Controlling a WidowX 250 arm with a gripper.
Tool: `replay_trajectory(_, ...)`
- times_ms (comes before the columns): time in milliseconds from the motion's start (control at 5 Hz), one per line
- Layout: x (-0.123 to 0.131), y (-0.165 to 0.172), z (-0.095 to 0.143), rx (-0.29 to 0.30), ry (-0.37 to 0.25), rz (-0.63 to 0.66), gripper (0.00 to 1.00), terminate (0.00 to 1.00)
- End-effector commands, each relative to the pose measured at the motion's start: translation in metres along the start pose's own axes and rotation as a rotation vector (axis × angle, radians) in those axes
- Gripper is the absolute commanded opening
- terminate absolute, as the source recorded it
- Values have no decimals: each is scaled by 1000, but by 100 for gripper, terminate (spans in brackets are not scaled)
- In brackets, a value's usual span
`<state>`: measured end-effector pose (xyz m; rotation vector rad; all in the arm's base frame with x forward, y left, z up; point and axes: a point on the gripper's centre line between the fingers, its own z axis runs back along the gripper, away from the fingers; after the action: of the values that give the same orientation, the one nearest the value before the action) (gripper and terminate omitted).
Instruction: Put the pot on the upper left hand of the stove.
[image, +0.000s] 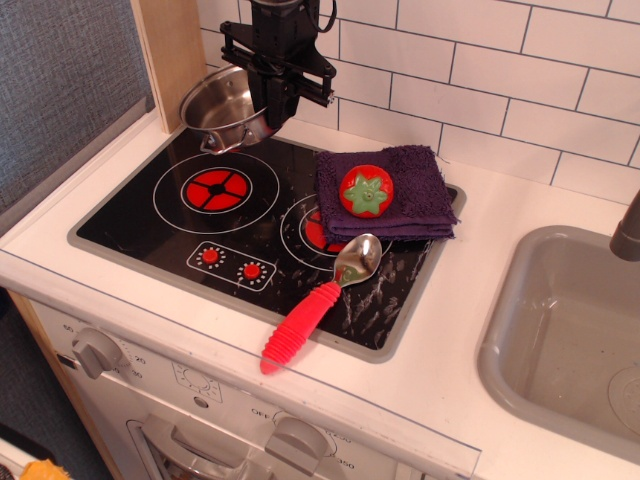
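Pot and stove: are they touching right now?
Cannot tell. In the only view the pot, tilted in the gripper, hangs over the stove back-left corner; no gap or contact shows plainly.

Oven panel (300, 425) reads "OFF"; "350".

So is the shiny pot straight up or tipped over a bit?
Tipped. The small shiny steel pot, held by the black end effector, leans so its empty inside faces the camera.
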<state>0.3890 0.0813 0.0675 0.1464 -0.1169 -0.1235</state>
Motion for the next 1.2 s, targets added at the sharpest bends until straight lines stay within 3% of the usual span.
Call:
replay_trajectory(0,-8,16,3,6,12,41,0,0)
replay_trajectory(200,-15,24,-4,1,46,74,0,0)
replay_trajectory(400,-17,28,-8,-9,62,94,100,0)
replay_trajectory(600,-15,24,-6,-22,45,90,100,0)
replay_trajectory(1000,-14,9,28,-31,-66,61,100,0)
